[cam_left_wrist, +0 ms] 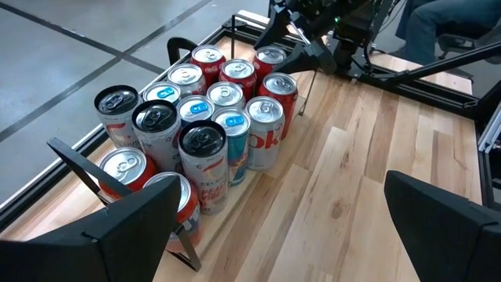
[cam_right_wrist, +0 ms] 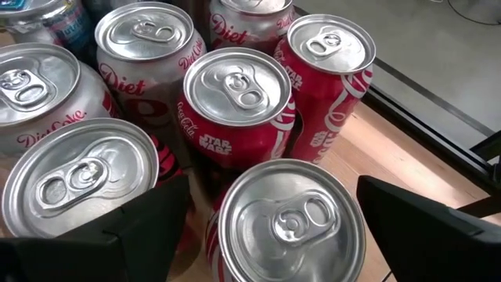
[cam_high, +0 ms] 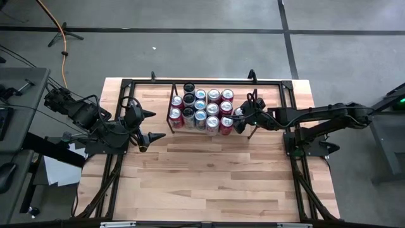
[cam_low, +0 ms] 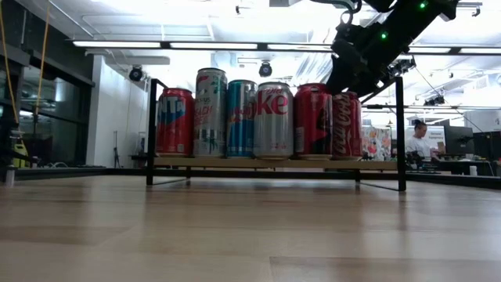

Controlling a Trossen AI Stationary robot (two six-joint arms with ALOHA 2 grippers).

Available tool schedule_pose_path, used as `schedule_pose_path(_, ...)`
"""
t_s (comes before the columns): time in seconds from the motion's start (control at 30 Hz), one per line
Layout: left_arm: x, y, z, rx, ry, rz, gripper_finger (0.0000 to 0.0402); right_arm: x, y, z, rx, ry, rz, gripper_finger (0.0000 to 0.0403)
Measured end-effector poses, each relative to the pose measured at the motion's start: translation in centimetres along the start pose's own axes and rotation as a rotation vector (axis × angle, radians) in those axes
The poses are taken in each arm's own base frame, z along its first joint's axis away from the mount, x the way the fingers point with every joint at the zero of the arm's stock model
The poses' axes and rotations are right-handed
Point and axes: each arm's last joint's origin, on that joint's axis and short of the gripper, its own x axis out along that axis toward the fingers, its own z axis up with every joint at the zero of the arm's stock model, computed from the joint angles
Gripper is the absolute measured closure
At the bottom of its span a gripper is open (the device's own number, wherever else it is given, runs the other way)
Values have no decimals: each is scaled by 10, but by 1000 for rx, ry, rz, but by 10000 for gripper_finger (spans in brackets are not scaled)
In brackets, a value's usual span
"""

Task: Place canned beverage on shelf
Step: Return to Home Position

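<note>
The light wooden plank table carries a low black metal-rod shelf with a light wooden top near its far edge. The dark right arm reaches in over the shelf's right end. The dark left arm sits over the table's left side, near the shelf. A packed block of upright aluminium soda cans, red, silver and blue, fills the shelf top. The right tool hovers at the right-end cans, its fingers spread wide and gripping nothing. One finger is to each side of a red-and-white soda can that stands upright on the shelf at its right end. The left tool is wide open and empty.
</note>
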Motion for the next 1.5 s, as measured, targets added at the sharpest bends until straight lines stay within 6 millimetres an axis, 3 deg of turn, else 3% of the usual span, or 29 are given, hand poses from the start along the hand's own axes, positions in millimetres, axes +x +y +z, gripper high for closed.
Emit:
schedule_pose_path(0.23, 0, 0, 0, 0, 0, 0, 7, -5, -1, 4, -95, 13, 16, 45)
schedule_pose_path(0.47, 0, 0, 0, -1, -2, -1, 7, -30, -6, 31, -221, 7, 2, 45)
schedule_pose_path(0.67, 0, 0, 0, -2, -3, -1, 7, -58, -13, 59, -180, 16, 0, 45)
schedule_pose_path(0.9, 0, -3, 4, 4, -32, -25, 7, -96, -7, 93, -12, -46, 214, 45)
schedule_pose_path(1.1, -1, -18, 29, 91, -202, -200, 7, -125, 4, 113, 12, -138, 397, 45)
schedule_pose_path(1.3, 27, -20, 48, 191, -385, -467, 7, -138, 13, 118, -12, -200, 481, 45)
schedule_pose_path(1.5, 68, 4, 42, 116, -405, -492, 7, -142, 17, 115, -22, -189, 504, 45)
